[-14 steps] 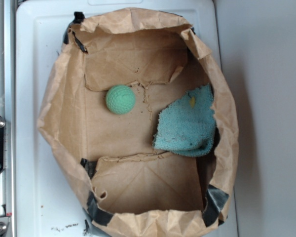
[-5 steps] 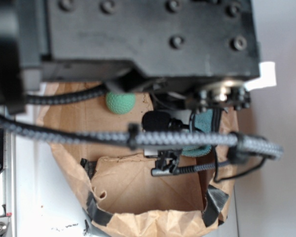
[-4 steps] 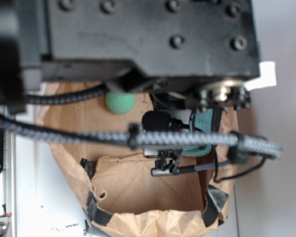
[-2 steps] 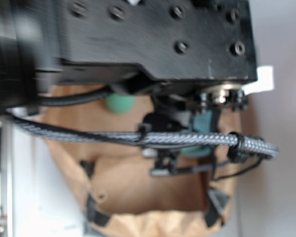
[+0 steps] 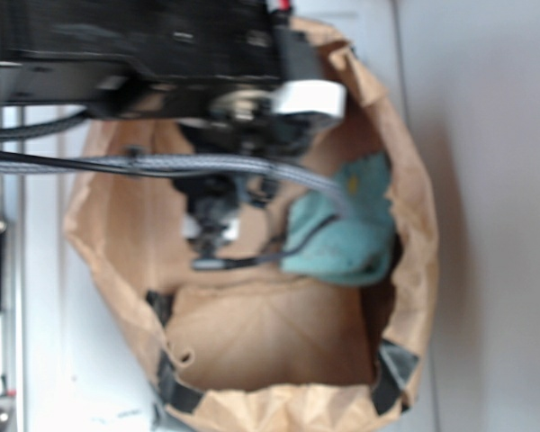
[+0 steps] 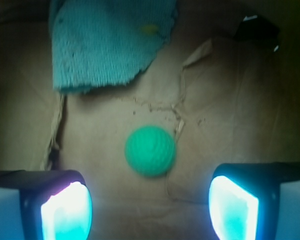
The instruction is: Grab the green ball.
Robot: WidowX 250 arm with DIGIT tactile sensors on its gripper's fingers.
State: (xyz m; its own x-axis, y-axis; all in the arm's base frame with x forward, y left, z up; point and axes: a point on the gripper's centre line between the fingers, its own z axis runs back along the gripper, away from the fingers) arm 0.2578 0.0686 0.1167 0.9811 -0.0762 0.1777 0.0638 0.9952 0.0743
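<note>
In the wrist view the green ball (image 6: 150,151) lies on the brown paper floor of the bag. It is small, round and dimpled. My gripper (image 6: 150,210) is open above it. Its two glowing fingertips (image 6: 65,212) stand wide apart, left and right of the ball and nearer the camera, touching nothing. In the exterior view my arm and gripper (image 5: 212,225) hang over the bag's left middle and hide the ball.
A teal terry cloth (image 6: 107,40) with a yellow spot lies beyond the ball, and at the right side of the bag in the exterior view (image 5: 351,234). The crumpled brown paper bag walls (image 5: 409,207) ring the area. Cables (image 5: 189,164) cross the bag.
My arm has moved left and toward the top of the picture, now over where the ball lay. The ball is now covered in the exterior view, and more of the cloth shows.
</note>
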